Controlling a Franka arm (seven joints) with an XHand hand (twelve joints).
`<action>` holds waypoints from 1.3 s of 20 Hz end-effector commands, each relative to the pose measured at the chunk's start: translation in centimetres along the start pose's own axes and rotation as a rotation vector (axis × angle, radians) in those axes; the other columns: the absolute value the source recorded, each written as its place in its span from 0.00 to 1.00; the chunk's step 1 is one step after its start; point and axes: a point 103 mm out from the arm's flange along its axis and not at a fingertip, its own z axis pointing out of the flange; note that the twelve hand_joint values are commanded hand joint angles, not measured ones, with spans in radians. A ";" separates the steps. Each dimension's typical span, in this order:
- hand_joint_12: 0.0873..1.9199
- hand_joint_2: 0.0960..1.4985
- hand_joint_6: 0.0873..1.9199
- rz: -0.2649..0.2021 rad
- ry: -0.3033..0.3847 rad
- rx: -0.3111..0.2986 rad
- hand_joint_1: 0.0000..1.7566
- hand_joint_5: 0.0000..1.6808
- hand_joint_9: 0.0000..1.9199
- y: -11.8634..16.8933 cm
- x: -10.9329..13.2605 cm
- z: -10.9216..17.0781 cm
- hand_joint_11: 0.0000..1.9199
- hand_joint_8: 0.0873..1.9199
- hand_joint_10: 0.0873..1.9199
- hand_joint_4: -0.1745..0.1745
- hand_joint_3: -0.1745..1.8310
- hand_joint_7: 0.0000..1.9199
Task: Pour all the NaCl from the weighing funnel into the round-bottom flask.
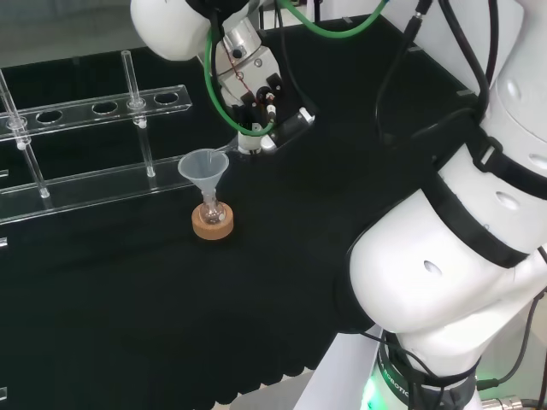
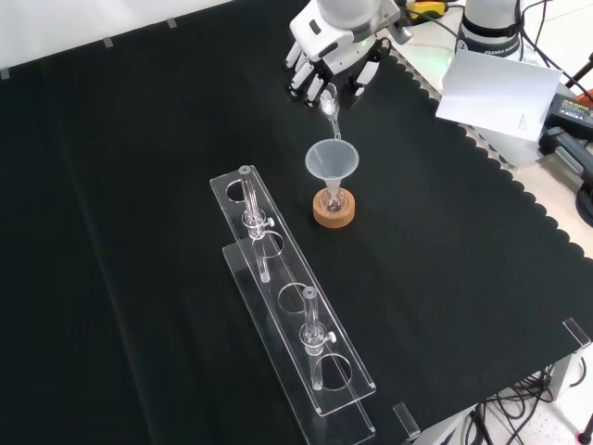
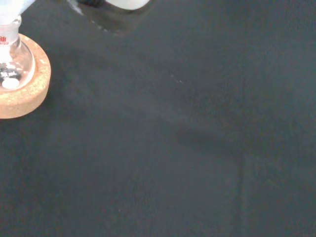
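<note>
One weighing funnel point(image 2: 330, 109), pinched in the hand point(image 2: 329, 57), tilts over one funnel-topped round-bottom flask point(image 2: 334, 197) on one cork ring point(image 2: 334, 213).

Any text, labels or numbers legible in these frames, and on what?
None can be read.
Red print on the neck of the round-bottom flask: blurred, unreadable.
Small mark on the white sheet beside the cloth: too small to read.
Lettering on the arm's base band: too small to read.
</note>
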 end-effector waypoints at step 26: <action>0.54 0.67 0.13 0.021 -0.155 0.047 0.64 0.83 0.48 0.6 1.0 -1.7 0.38 0.30 0.12 1.00 0.00 0.29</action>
